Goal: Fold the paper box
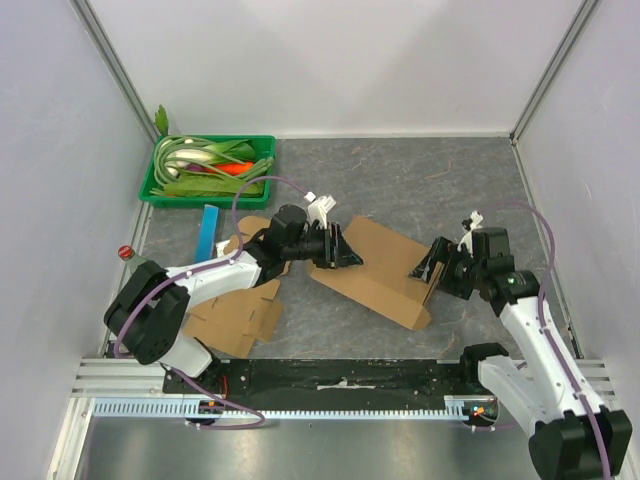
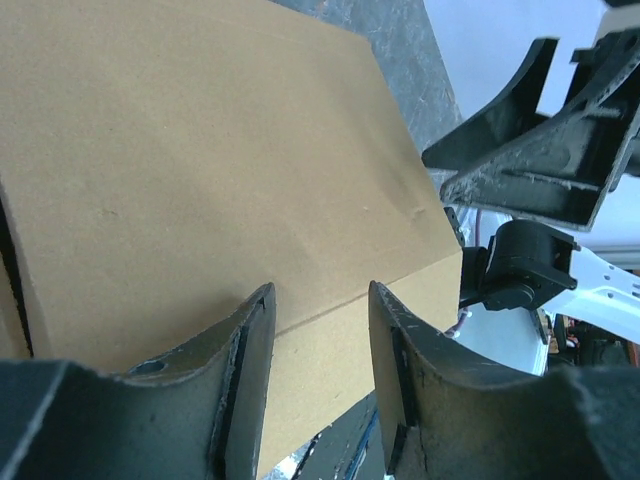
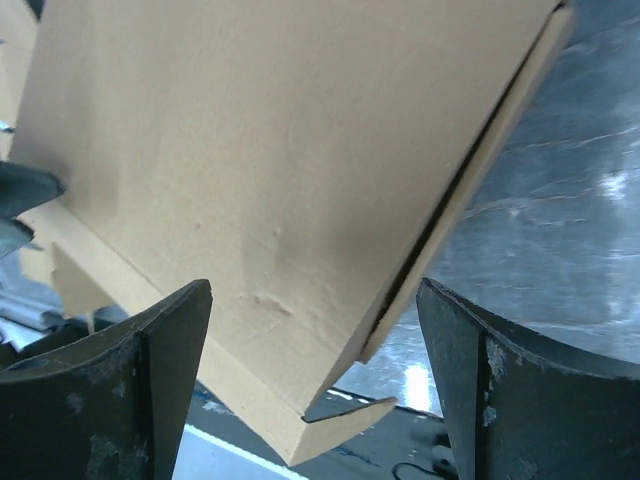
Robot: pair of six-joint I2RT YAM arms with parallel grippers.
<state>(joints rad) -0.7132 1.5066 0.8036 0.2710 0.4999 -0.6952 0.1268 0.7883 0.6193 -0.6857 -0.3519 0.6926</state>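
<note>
- The paper box (image 1: 380, 265) stands partly folded up in the middle of the worktop (image 1: 420, 180). The left fingers (image 2: 200, 400) stand partly apart over its left panel.
- The right fingers (image 3: 520, 400) gape wide around its right corner, touching neither side.
- Whether the left fingers touch the card is unclear.
- The box is plain matt brown cardboard, and its layers part slightly at the right edge.

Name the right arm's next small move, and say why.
Probably close the right tool on the paper box: its jaws stand wide open astride the box's corner without gripping it, while the left tool sits at the opposite end.
</note>
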